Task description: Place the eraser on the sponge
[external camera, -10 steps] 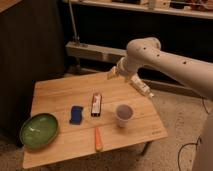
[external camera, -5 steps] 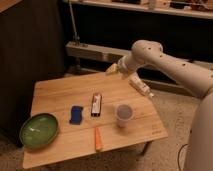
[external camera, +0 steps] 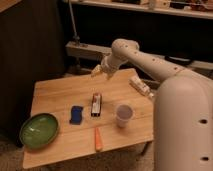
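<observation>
Since half a second ago the tool (external camera: pixel 98 71) has slid a little toward the left of the view, and it hovers above the far edge of the tabletop (external camera: pixel 55 92), holding nothing (whether it is parted or closed I cannot tell). Nearer the camera than the tool, almost straight below it in the view, lies the eraser (external camera: pixel 96 104), flat on the wood. Just left of the eraser, not touching it, sits the sponge (external camera: pixel 76 114). Right of the eraser stands a cup (external camera: pixel 123 115).
</observation>
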You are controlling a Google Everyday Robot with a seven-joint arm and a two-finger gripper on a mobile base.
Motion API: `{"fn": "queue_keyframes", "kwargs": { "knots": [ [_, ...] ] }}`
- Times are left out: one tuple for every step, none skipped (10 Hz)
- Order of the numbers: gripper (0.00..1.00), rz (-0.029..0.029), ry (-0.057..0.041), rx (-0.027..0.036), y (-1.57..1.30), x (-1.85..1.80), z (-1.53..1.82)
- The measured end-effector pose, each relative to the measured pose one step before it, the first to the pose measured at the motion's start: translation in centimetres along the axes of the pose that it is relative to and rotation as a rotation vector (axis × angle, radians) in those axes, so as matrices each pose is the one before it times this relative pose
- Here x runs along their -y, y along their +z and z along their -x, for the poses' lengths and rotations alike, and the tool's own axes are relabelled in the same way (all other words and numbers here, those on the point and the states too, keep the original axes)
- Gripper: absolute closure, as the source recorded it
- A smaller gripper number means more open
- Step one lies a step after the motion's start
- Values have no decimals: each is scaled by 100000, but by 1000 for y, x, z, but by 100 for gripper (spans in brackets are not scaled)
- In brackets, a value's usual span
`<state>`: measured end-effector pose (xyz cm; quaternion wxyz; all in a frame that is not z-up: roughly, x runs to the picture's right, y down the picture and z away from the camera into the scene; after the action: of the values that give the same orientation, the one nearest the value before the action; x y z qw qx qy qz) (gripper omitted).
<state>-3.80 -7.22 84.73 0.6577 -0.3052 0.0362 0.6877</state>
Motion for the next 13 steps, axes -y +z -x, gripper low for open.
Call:
{"fn": "queue_keyframes", "kwargs": {
  "knots": [
    [35, -4194, 258, -2096, 766, -212, -360],
    [35, -7032, 807, -3350, 799, 342, -768],
    [35, -2449, 302, -1488, 344, -73, -452],
    [35, -2170, 259, -2417, 756, 43, -922],
    [35, -1201, 158, -1977, 1106, 272, -812],
    [35, -290, 169, -1674, 1024, 191, -679],
    [35, -351, -109, -1408, 894, 29, -551],
    [35, -390, -457, -1530, 946, -305, -587],
    [35, -779, -756, -1666, 1167, -458, -557],
    [35, -852, -11, -616, 615, -85, -211],
    [35, -1523, 560, -781, 760, 49, -270],
    [35, -1889, 632, -52, 446, -17, -9],
    [35, -1759, 629, -924, 850, -152, -196]
  ]
}}
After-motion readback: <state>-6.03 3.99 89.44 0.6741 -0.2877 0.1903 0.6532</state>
